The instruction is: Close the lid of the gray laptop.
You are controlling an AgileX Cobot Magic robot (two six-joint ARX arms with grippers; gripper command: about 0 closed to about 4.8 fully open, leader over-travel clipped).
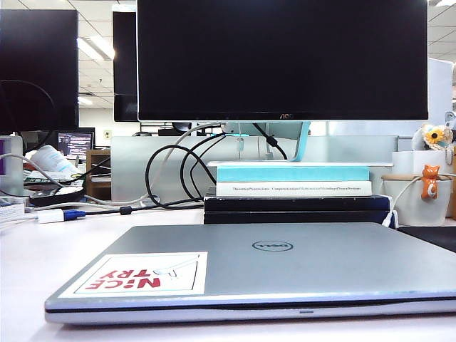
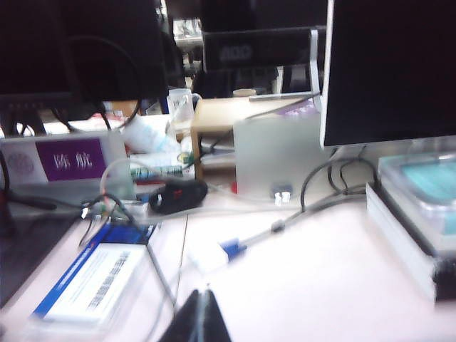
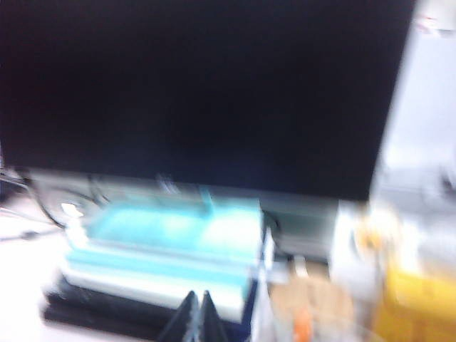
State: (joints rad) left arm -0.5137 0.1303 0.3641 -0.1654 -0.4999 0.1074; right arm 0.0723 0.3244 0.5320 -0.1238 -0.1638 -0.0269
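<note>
Gray laptop (image 1: 271, 274) at 6 o'clock in exterior view — lid (image 1: 285, 258) already flat down. Left gripper (image 2: 199, 320) and right gripper (image 3: 197, 317) each closed, raised above the desk — just retract clear, no re-pressing.

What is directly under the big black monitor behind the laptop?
The monitor stands on a stack of books: a turquoise one on top, a white one below, dark ones at the bottom. Cables hang beside it. The closed laptop hides the stack's foot.

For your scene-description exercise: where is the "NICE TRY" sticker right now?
In the exterior view, the sticker lies on the closed lid's near-left corner, left of the Dell logo.
</note>
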